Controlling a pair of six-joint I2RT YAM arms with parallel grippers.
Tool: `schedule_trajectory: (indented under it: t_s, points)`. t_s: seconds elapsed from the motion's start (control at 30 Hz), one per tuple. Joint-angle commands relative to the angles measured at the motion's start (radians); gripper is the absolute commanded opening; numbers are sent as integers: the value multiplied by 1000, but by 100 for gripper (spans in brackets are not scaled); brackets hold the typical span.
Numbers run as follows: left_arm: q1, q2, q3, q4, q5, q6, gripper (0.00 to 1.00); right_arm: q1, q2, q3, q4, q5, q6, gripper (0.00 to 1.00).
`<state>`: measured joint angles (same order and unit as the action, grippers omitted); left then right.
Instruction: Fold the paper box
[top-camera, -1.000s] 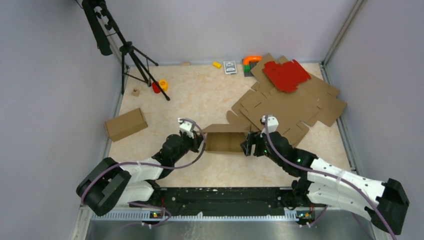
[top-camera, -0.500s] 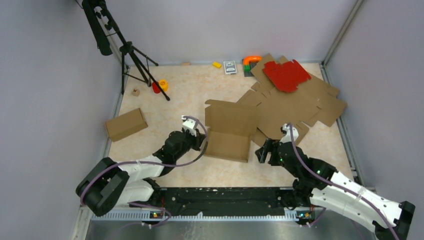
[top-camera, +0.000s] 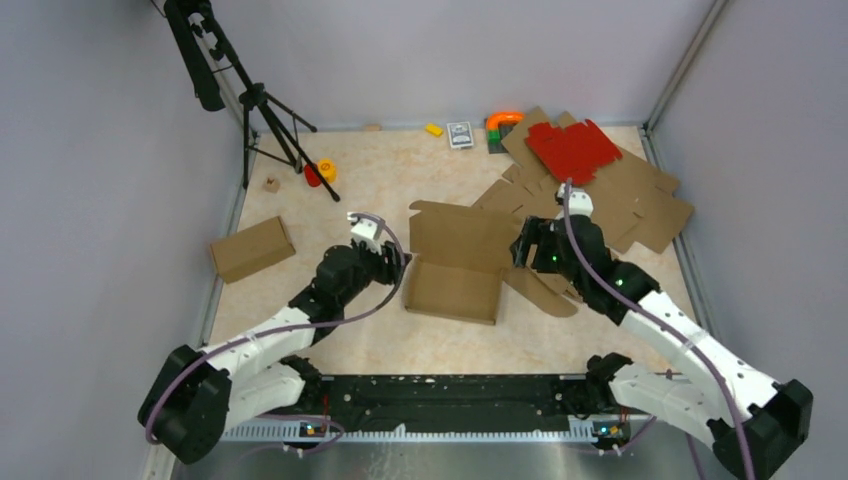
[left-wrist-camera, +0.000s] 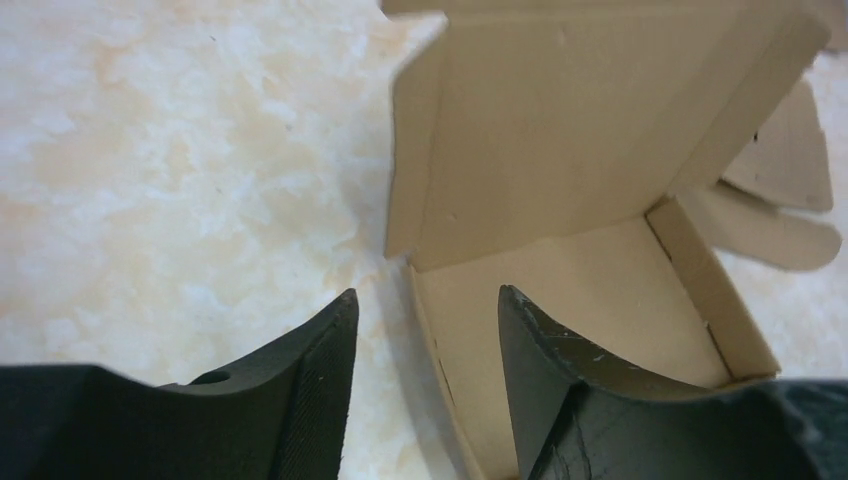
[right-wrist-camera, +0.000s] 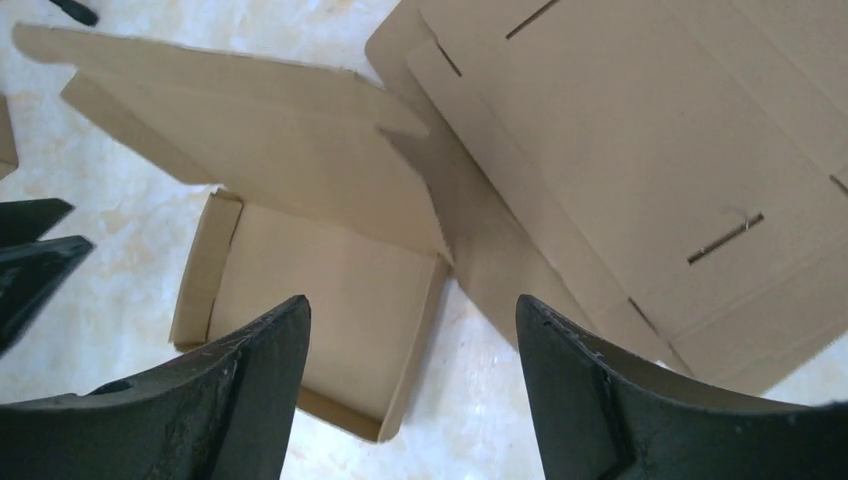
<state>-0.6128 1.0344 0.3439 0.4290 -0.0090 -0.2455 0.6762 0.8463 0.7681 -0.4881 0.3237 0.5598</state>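
Note:
The paper box (top-camera: 455, 285) lies in the middle of the table as an open brown tray, with its lid (top-camera: 462, 232) standing up at the back. My left gripper (top-camera: 398, 263) is open at the tray's left side. In the left wrist view (left-wrist-camera: 427, 295) its fingers straddle the left wall (left-wrist-camera: 430, 330) without pressing on it. My right gripper (top-camera: 522, 250) hovers open at the lid's right edge. In the right wrist view (right-wrist-camera: 411, 300) it hangs above the tray's right wall (right-wrist-camera: 415, 330) and holds nothing.
Flat brown cardboard sheets (top-camera: 610, 205) lie at the back right under a red die-cut sheet (top-camera: 572, 150). A closed small brown box (top-camera: 251, 248) sits at the left. A black tripod (top-camera: 262, 110) and small items (top-camera: 459, 134) stand along the back.
The box, between both grippers a second ago, has dropped open with its lid up. My left gripper has opened. The right arm drew back, then moved up to the lid's right edge.

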Motion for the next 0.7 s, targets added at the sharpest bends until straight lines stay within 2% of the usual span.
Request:
schedule_trajectory:
  t_s: [0.0,0.07,0.2,0.47,0.67]
  points:
    - [140,26,91,-55,205,-39,56,-138,93,56,100,-285,-152,71]
    - [187,79,126,-53,300,-36,54,-162,153,73,116,-299,-173,65]
    - [200,159,173,-18,395,-7,52,-168,224,74,183,-277,-197,59]
    - [200,270,251,37,418,25,51,-171,317,118,221,-164,-218,57]
    - [200,325,293,38,413,29,47,-174,352,126,256,-150,-235,54]
